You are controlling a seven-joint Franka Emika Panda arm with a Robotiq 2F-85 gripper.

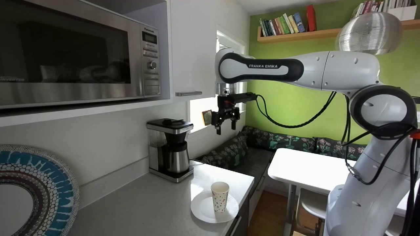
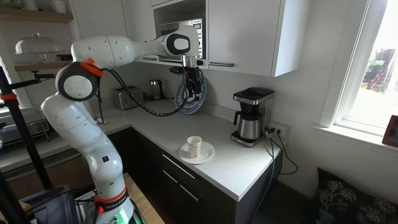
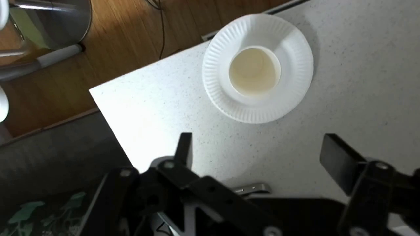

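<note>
Paper-looking cup [image 1: 220, 198]: pale wall, tapered to a narrower base, scattered with small irregular coloured flecks, terrazzo fashion; round white rim. It stands upright near the middle of a white plate [image 3: 297, 70], close to the drawer-side edge of the countertop [image 1: 141, 206]. Plate is round and shallow, border crimped into fine radial flutes. Countertop is pale grey, finely speckled close up. Gripper [image 1: 226, 129] hangs well above, jaws spread wide apart and unladen; in the wrist view the cup lies at 12 o'clock from the gap between them. Cup interior reads smooth cream (whether liquid sits inside, I cannot tell). Coffee maker [image 2: 253, 95], black and metallic, stands at 2 o'clock from the cup in an exterior view; its steel carafe [image 2: 249, 129] is seated on the base, contents hidden. Same view, 12 o'clock: a blue-ringed platter [image 2: 192, 108] on edge.
</note>
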